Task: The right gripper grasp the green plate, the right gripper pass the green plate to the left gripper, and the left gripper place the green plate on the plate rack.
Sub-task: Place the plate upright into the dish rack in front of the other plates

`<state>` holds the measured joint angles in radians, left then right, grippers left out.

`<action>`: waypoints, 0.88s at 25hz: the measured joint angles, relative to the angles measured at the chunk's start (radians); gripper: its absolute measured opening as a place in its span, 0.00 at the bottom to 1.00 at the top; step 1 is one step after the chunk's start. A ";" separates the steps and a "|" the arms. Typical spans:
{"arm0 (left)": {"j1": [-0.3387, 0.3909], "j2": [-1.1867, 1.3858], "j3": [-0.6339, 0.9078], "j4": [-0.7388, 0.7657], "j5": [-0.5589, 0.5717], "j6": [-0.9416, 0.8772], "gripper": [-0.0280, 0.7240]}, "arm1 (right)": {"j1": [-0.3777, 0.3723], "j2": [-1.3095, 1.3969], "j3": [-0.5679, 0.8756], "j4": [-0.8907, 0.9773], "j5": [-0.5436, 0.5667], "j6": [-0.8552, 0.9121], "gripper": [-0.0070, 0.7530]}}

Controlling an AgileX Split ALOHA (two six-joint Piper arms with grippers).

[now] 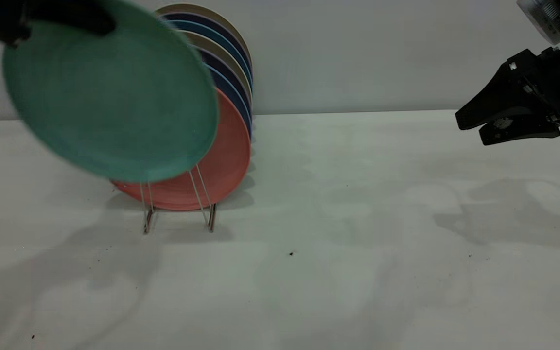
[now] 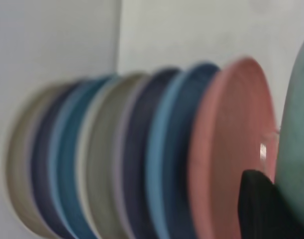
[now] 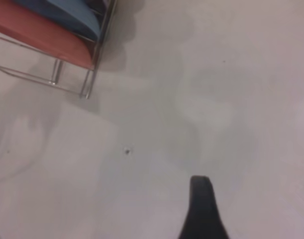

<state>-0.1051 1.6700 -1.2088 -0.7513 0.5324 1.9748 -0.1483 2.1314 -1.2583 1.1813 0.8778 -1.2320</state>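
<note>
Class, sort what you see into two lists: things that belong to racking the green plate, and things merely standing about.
Job: green plate, held by the left pincer; plate rack.
Bystanders: salmon-pink plate, dark blue plates, right pincer off at the right.
</note>
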 joint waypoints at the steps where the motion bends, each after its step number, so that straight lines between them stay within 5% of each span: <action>1: -0.010 0.000 -0.006 0.000 -0.013 0.013 0.15 | 0.000 0.000 0.000 -0.006 -0.005 0.000 0.77; 8: -0.043 0.000 -0.008 -0.015 -0.101 0.088 0.15 | 0.000 0.000 0.000 -0.018 -0.019 0.002 0.77; 22: -0.043 0.090 -0.008 -0.041 -0.106 0.089 0.15 | 0.000 0.000 0.000 -0.022 -0.022 0.003 0.77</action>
<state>-0.1484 1.7603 -1.2169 -0.7926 0.4261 2.0641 -0.1483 2.1314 -1.2583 1.1592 0.8559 -1.2292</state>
